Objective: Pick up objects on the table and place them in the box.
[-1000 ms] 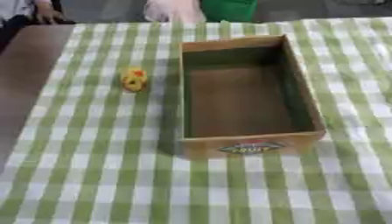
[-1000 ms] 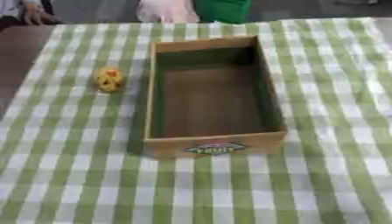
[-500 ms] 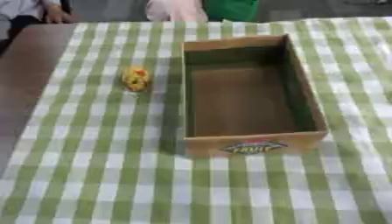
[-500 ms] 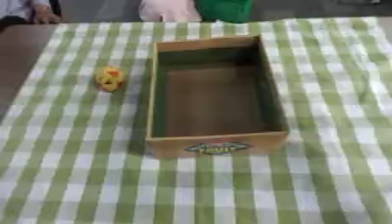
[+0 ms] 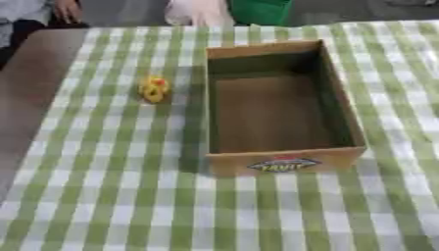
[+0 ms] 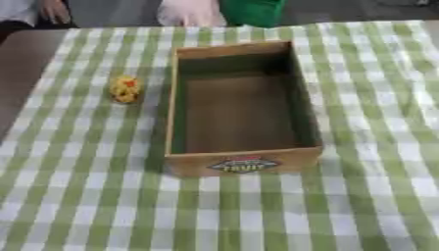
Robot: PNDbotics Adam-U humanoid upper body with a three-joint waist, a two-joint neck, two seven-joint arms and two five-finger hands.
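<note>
**Checked cloth, box at centre, one object out**

Green-and-white checked tablecloth [image 5: 111, 196] covers the table; near part is bare cloth. Cardboard box [image 5: 283, 162] sits centre, open top, printed label on its near wall, nothing visible inside. Small yellow object [image 5: 154, 89] with a red spot lies on the cloth left of the box, apart from it; shape unclear. Brown tabletop [image 5: 38, 78] shows at far left. Green container [image 6: 251, 11] at the far edge, cut off. Neither robot hand shows, so finger state cannot be told.

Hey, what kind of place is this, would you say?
Probably a tabletop set up for a sorting demo, not a home kitchen: a green checked tablecloth, one open cardboard box and a small yellow toy beside it.
</note>
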